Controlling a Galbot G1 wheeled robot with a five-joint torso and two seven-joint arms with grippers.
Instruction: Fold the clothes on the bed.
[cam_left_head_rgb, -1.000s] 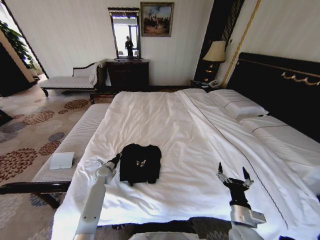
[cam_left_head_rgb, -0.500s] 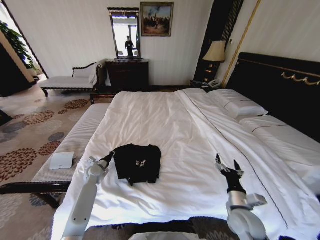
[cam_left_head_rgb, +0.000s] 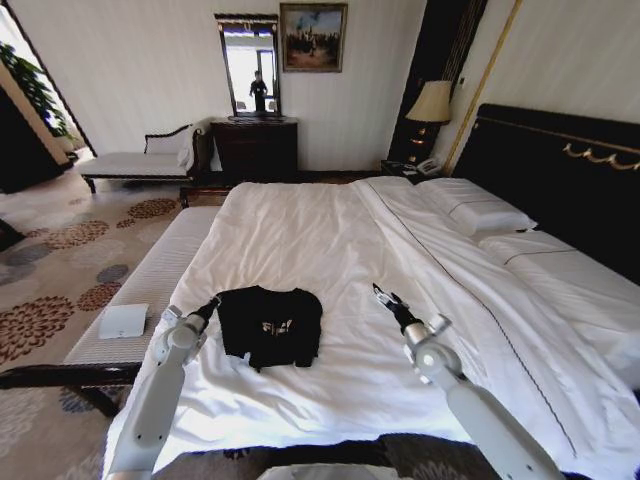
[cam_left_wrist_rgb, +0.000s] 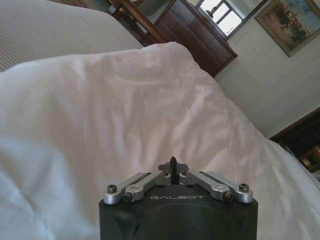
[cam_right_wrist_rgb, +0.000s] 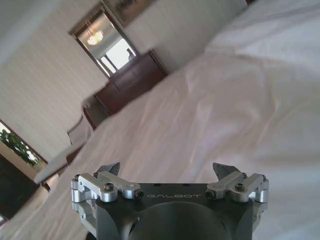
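Head view: T-shirt (cam_left_head_rgb: 271, 326) collar toward dresser (cam_left_head_rgb: 560, 180).

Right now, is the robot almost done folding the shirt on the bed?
Not yet, it seems. The black T-shirt lies mostly spread out on the bed, so no folding looks done. In hand: the left gripper sits shut at the shirt's left edge; whether it pinches fabric is unclear. The right gripper hovers open over the sheet beside it. Left: finish spreading the shirt, then all the folding.
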